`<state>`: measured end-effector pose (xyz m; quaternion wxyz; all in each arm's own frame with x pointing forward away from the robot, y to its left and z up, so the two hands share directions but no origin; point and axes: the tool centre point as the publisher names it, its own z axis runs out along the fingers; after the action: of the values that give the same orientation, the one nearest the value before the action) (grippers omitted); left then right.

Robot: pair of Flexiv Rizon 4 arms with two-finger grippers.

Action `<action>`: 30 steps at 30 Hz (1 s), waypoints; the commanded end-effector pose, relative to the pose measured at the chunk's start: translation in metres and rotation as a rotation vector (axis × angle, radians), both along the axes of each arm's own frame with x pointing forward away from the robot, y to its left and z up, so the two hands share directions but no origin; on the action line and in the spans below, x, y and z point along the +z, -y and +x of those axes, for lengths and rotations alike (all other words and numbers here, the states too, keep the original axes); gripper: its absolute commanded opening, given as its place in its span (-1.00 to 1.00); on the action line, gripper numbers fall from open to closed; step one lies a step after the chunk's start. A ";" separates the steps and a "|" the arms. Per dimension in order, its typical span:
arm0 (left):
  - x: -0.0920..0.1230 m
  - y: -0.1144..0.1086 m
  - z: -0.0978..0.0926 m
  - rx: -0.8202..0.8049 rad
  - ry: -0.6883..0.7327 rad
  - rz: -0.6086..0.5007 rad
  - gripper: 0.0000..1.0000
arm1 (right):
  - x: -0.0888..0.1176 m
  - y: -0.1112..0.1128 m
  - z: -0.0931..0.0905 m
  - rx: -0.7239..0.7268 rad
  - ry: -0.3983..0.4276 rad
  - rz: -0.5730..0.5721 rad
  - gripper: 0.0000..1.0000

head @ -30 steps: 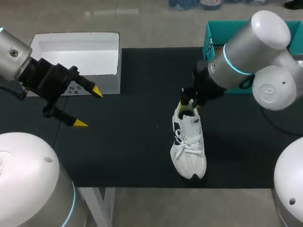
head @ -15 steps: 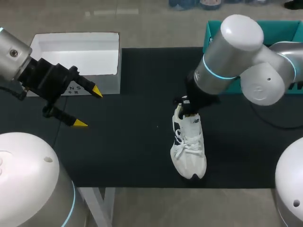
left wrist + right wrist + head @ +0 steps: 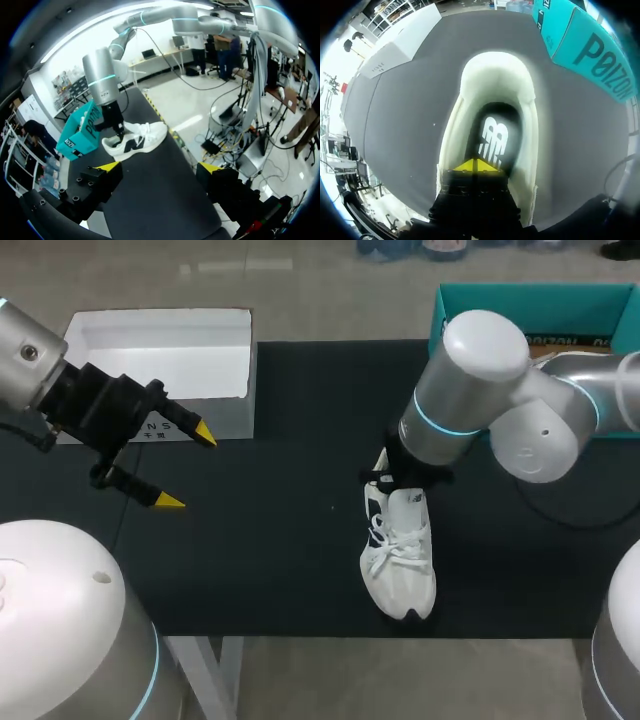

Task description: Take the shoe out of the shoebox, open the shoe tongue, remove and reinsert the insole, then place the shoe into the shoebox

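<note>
A white sneaker (image 3: 398, 560) with dark side marks lies on the black table (image 3: 280, 530), toe toward the front edge. My right arm comes in from the right, its wrist directly over the shoe's heel opening. In the right wrist view my right gripper (image 3: 476, 165) is shut, yellow tips together inside the shoe's collar (image 3: 495, 65), just above the dark insole (image 3: 492, 135). Whether it pinches anything is hidden. My left gripper (image 3: 187, 467) hangs open and empty over the table's left side, far from the sneaker (image 3: 135, 142).
A teal shoebox (image 3: 520, 300) stands at the back right, close behind my right arm. A white open box (image 3: 160, 345) sits at the back left, just behind my left gripper's fingers. Bare black table lies between the two arms.
My right arm lowered its wrist over the shoe's heel, and its fingers closed inside the opening. The shoe and my left arm have not moved.
</note>
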<state>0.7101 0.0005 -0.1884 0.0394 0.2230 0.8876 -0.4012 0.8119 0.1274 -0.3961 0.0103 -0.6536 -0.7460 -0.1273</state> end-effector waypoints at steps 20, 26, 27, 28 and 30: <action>0.001 0.000 0.000 -0.001 -0.001 0.004 1.00 | 0.047 0.002 0.023 0.065 0.097 -0.038 -1.00; 0.001 0.000 0.000 -0.001 -0.001 0.004 1.00 | 0.025 0.010 0.031 0.055 0.055 -0.066 -1.00; 0.001 0.000 0.000 -0.001 -0.001 0.004 1.00 | 0.021 0.011 0.032 0.053 0.047 -0.072 -1.00; 0.001 0.000 0.000 -0.001 -0.001 0.004 1.00 | 0.017 0.012 0.033 0.053 0.041 -0.076 -1.00; 0.001 0.000 0.000 -0.001 -0.001 0.004 1.00 | 0.011 0.014 0.036 0.051 0.027 -0.076 -1.00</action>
<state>0.7101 0.0006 -0.1884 0.0395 0.2230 0.8876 -0.4012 0.8376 0.1090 -0.3698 -0.0303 -0.6331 -0.7655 -0.1106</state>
